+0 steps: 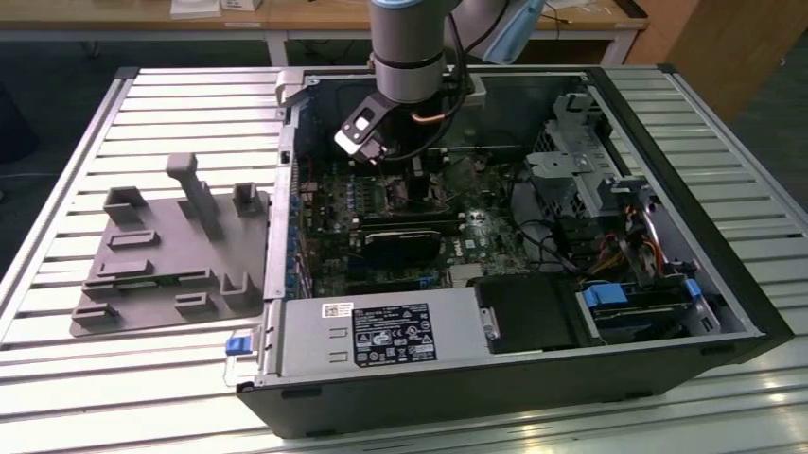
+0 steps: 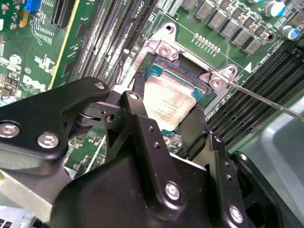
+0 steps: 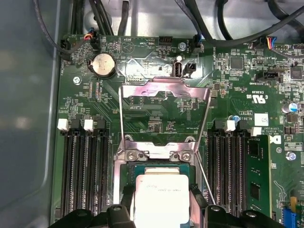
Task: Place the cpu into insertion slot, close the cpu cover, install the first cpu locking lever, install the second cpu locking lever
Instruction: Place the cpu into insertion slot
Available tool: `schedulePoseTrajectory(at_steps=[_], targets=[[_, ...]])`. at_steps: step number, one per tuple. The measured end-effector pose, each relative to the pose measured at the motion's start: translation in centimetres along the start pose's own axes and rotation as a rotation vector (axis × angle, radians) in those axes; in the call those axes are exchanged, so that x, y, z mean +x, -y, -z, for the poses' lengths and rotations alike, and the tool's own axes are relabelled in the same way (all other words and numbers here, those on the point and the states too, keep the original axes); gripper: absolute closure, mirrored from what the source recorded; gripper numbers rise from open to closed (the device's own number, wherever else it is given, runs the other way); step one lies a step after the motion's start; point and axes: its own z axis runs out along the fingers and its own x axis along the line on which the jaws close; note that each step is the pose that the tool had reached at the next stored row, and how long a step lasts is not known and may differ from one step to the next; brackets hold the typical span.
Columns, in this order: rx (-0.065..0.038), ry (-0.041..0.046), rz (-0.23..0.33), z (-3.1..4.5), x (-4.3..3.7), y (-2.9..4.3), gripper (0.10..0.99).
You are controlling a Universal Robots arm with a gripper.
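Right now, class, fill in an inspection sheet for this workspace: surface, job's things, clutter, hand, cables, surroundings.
surface: slatted metal table carrying an open computer case.
job's things: cpu at the insertion slot; cpu cover raised open.
clutter: grey fixture tray beside the case.
hand: the hand sits at the cpu.
cables: black cables along the motherboard edge.
surroundings: wooden desks beyond the table.

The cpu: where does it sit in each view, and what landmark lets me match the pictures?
Exterior view: hidden beneath the gripper, over the motherboard.
Second wrist view: the cpu lies between the fingers, which touch its sides.
First wrist view: between the two banks of long black slots.
Landmark: the silver two-screw bracket next to it in both wrist views.
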Motion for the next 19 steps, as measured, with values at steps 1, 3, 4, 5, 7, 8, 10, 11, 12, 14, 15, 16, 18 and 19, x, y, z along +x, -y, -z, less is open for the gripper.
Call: schedulePoseTrajectory(at_steps=[1, 3, 4, 5, 7, 8, 10, 11, 12, 14, 15, 16, 18, 19], targets=[[0.0, -0.0001, 0.0, -0.02, 0.02, 0.01, 0.545], [0.0, -0.0002, 0.001, -0.04, 0.09, 0.03, 0.545], [0.0, -0.0004, 0.003, -0.04, 0.1, 0.03, 0.545], [-0.001, -0.0008, 0.006, -0.05, 0.11, 0.03, 0.545], [-0.001, -0.0011, 0.01, -0.07, 0.13, 0.04, 0.545], [-0.001, -0.001, 0.01, -0.08, 0.14, 0.04, 0.545], [-0.001, -0.0024, 0.01, -0.14, 0.14, 0.05, 0.545], [-0.001, -0.0034, 0.01, -0.17, 0.15, 0.06, 0.545], [-0.001, -0.0038, 0.01, -0.19, 0.16, 0.07, 0.545], [-0.001, -0.0038, 0.01, -0.21, 0.16, 0.09, 0.545], [-0.001, -0.0037, 0.008, -0.22, 0.16, 0.1, 0.545], [-0.001, -0.0035, 0.005, -0.23, 0.16, 0.1, 0.545], [0.0, -0.0028, -0.003, -0.25, 0.16, 0.12, 0.545], [0.0, -0.0025, -0.006, -0.25, 0.16, 0.13, 0.545]])
